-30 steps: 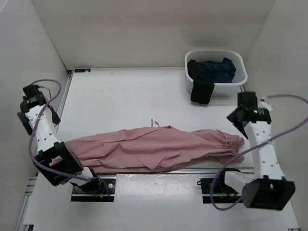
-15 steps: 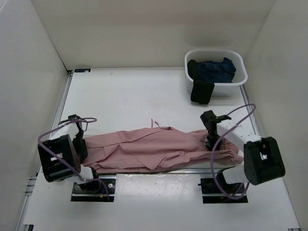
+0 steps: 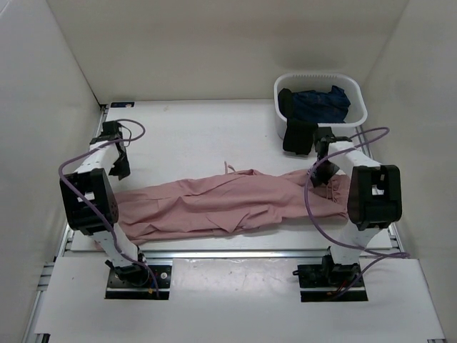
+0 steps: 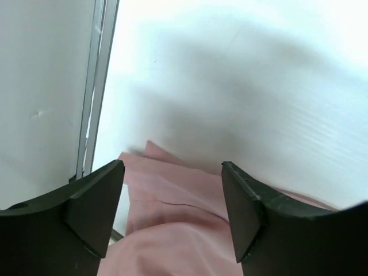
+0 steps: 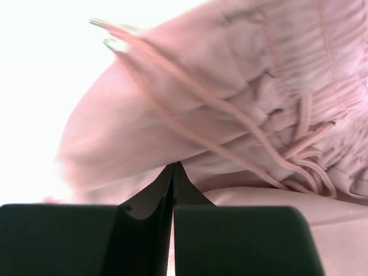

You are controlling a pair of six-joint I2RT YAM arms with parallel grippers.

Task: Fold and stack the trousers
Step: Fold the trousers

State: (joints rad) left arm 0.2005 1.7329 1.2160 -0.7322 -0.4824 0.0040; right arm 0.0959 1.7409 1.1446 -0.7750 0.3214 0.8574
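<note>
The dusty-pink trousers (image 3: 214,204) lie lengthwise across the table, legs to the left and gathered waistband (image 5: 287,75) with thin drawstrings (image 5: 230,115) to the right. My right gripper (image 3: 319,176) is shut, its closed tips (image 5: 173,165) pinching a fold of fabric just beside the waistband. My left gripper (image 3: 121,168) hangs open over the leg ends (image 4: 167,195). Its two dark fingers (image 4: 95,198) stand wide apart, and pink cloth shows below and between them without touching them.
A white basket (image 3: 357,118) stands at the back right, holding a dark blue garment (image 3: 318,103), with a black garment (image 3: 298,137) draped over its front rim. White walls enclose the table on three sides. A metal rail (image 4: 95,86) runs along the left edge.
Both arms swung in from the sides. The right gripper closed on the waist end and drew it toward the back. The left gripper moved inward over the leg ends.
</note>
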